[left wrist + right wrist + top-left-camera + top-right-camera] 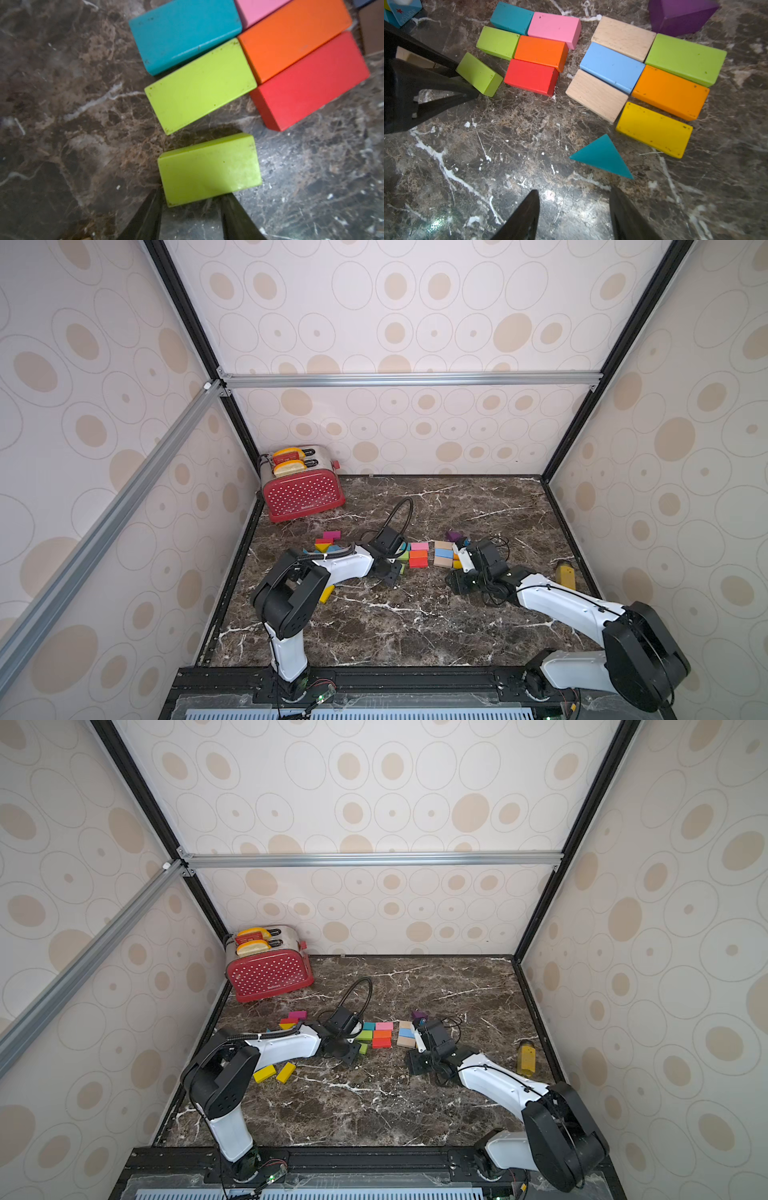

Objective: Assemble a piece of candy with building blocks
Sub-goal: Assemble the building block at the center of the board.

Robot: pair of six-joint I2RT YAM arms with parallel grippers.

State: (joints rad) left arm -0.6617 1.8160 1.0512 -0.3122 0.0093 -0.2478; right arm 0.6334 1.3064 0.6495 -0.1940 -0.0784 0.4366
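We saw the left gripper (193, 191) low over the marble table (415, 626), its jaws partly parted to either side of the near end of a green brick (208, 168); whether they pressed on it we could not tell. That brick lay just near of a tight patch of building blocks in the middle of the table, a slim gap between them. The patch had a teal brick (185, 33) and a second green brick (200, 85) in its left column, and a pink brick (257, 8), an orange brick (293, 37) and a red brick (311, 83) in its right.

To the right sat another patch, a light blue brick (612, 66) between two bare wood bricks (623, 37), with a yellow brick (654, 128) at its near right. The right gripper (574, 190) had its jaws wide apart and held nothing; a teal wedge (602, 158) lay just ahead of them, untouched.

In a top view two yellow bricks (264, 1073) lay near left beside the left arm. A red toaster (301, 485) stood in the far left corner and a mustard bottle (566, 576) by the right edge
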